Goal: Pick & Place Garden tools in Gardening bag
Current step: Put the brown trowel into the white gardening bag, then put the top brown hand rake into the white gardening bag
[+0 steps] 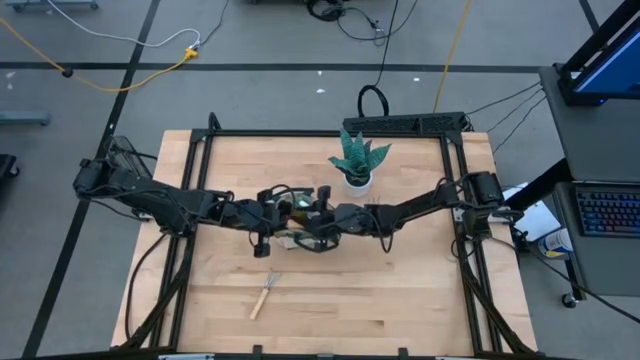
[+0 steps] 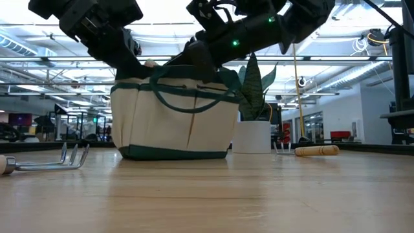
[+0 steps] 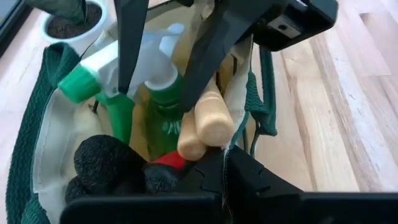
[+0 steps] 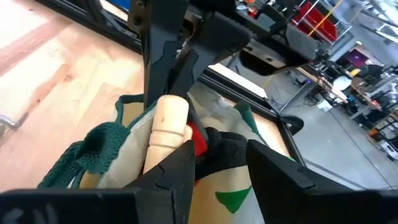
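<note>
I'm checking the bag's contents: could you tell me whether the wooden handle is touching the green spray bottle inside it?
Touching. The left wrist view shows the wooden handle leaning directly against the green spray bottle, with no gap between them.

Two arms, matte black throughout, showing jointed tubular links with bulkier housings at the bases. Black cables are trailing along each arm. Left gripper [image 1: 283, 215] and right gripper [image 1: 305, 222]: flat, angular black fingers [image 3: 205, 56]. A small green indicator light [image 2: 235, 43] is glowing on one wrist.
</note>
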Available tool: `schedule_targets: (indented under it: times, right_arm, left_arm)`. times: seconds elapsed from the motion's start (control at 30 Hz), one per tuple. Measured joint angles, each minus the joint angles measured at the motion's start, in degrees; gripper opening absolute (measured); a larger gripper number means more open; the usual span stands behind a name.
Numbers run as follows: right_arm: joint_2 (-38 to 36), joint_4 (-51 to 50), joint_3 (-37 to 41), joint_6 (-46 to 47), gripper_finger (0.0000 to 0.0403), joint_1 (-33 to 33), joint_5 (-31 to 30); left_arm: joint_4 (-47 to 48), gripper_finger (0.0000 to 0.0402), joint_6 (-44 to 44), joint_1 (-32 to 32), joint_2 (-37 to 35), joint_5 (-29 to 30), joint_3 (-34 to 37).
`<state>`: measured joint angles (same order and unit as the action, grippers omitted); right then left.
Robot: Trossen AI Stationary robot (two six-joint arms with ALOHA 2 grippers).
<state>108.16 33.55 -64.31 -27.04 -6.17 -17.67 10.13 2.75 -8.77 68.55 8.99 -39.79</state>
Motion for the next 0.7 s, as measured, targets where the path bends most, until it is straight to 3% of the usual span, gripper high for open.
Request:
schedule_targets:
  times: [0.2,0.53,0.7]
  right_arm:
    - [-0.1,-4.5,-0.1,0.1,0.0137,0.3,0.4]
    - [-0.7,-3.8,0.3,-3.5,0.0138,-0.4,-6.2]
    - [-4.4,-5.4,0.3,0.8,0.0147,-1.7,-6.1]
  left_arm:
    - [-1.7,0.0012,-1.9,0.0,0.0,0.0,0.1]
    - [-1.0,0.0013,-2.0,-1.4,0.0,0.0,0.0]
    - [1.4,0.0006,0.7,-1.5,0.0,0.0,-0.1]
